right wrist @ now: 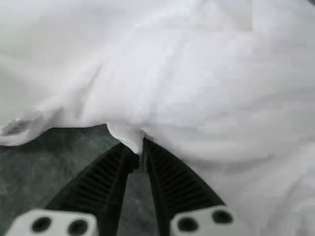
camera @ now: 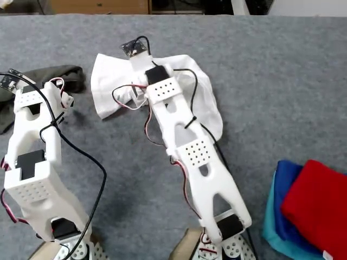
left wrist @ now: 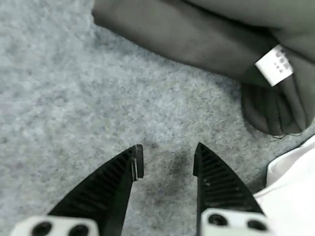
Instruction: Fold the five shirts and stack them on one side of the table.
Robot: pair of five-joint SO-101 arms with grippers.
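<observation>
The right pincer [right wrist: 142, 147] is clamped on the white shirt [right wrist: 197, 73]. Its two black ribbed jaws are pressed together with a small tuck of cloth between them, probably so that the edge can be lifted and drawn over into a fold. The white shirt lies rumpled at the far middle of the table, under the right arm. It is soft, thin cloth bunched into loose rounded ridges, not yet a neat rectangle.

To its left, at the far left edge, a dark grey-green shirt [left wrist: 197, 34] lies crumpled, with a small white label [left wrist: 274, 65] sticking out of a seam. The left pincer [left wrist: 167, 160] hangs near it over bare table, jaws apart and nothing between them, likely parked clear of the fold.

At the near right corner three folded shirts are stacked: a red shirt [camera: 317, 200] on top, a blue shirt [camera: 284, 179] beneath it and a teal shirt [camera: 269, 227] lowest. Three look done, and two are left to fold. The table [camera: 271, 81] is covered in grey, felt-like carpet.
</observation>
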